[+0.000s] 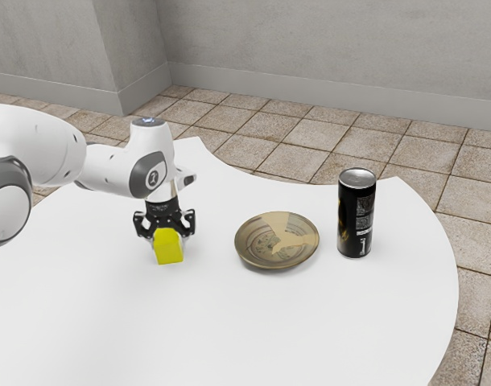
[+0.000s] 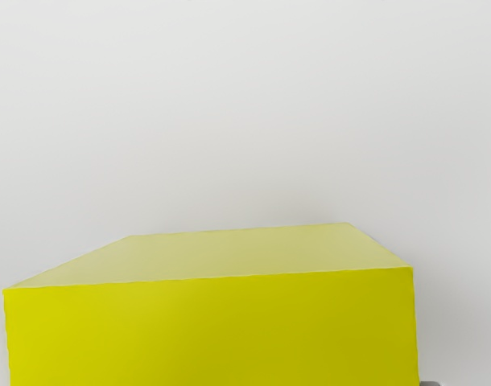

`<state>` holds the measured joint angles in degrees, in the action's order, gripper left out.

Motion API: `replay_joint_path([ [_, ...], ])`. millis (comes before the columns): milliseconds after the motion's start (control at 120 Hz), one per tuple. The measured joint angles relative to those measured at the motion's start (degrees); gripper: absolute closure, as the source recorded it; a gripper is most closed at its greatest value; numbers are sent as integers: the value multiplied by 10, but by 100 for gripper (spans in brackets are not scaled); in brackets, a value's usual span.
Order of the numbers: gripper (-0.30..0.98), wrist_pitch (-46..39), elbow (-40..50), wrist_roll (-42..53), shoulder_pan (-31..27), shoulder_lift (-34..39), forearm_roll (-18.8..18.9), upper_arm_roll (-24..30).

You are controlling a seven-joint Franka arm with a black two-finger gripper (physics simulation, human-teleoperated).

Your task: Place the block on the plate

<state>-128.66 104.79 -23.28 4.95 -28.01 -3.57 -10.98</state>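
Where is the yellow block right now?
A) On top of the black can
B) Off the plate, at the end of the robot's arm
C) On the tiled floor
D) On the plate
B: the yellow block is at the end of the arm, with white table showing between it and the plate.

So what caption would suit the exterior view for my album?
A robot arm, its end effector at a yellow block, beside a plate and black can.

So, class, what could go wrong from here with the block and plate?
The claw is right at the block; an off-centre grip might let it slip. The plate has a raised rim, which could catch a block carried low. The can stands close beyond the plate, so overshooting might topple it.
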Motion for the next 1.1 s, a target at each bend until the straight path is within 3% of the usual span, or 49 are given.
replay_joint_path([
  [325,32,1,0,2,1,11,2,0],
  [600,32,8,1,-13,40,69,5,2],
  [867,29,13,-12,-71,45,95,9,98],
  [1100,28,14,-108,-126,43,16,14,143],
])
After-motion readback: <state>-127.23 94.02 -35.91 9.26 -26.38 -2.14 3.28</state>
